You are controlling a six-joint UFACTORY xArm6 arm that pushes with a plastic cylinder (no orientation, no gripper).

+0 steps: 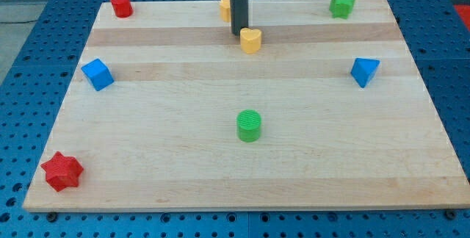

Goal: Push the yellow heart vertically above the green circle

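yellow heart (251, 40) touching my tip (239, 32) on its right, green circle (249, 125) well below

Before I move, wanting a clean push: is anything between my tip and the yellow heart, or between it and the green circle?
Nothing visible: my tip sits right beside the yellow heart, with bare board down to the green circle.

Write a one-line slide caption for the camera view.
My tip touches the yellow heart from the upper left, far above the green circle on the wooden board.
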